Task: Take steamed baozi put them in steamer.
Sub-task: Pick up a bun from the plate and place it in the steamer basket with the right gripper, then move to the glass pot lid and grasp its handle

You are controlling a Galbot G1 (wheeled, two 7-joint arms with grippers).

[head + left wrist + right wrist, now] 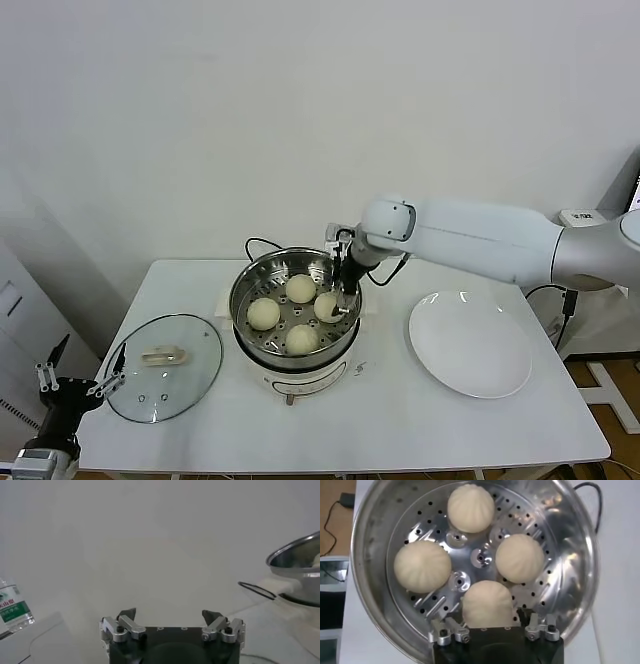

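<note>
The steamer [240,290] is a shiny steel pot on a white base at the table's middle. Four cream-white baozi lie on its perforated tray: one at the back [300,288], one on the left [263,313], one in front [301,338] and one on the right [327,305]. My right gripper [345,290] reaches down into the pot over the right baozi. In the right wrist view the gripper [489,616] is open, its fingers standing either side of that baozi [487,604], which rests on the tray. My left gripper [78,368] is open and empty at the table's near left corner.
A round glass lid [165,365] with a white handle lies left of the steamer, close to my left gripper. An empty white plate [470,345] lies to the right. A black cord [258,243] runs behind the pot. A water bottle [12,607] shows in the left wrist view.
</note>
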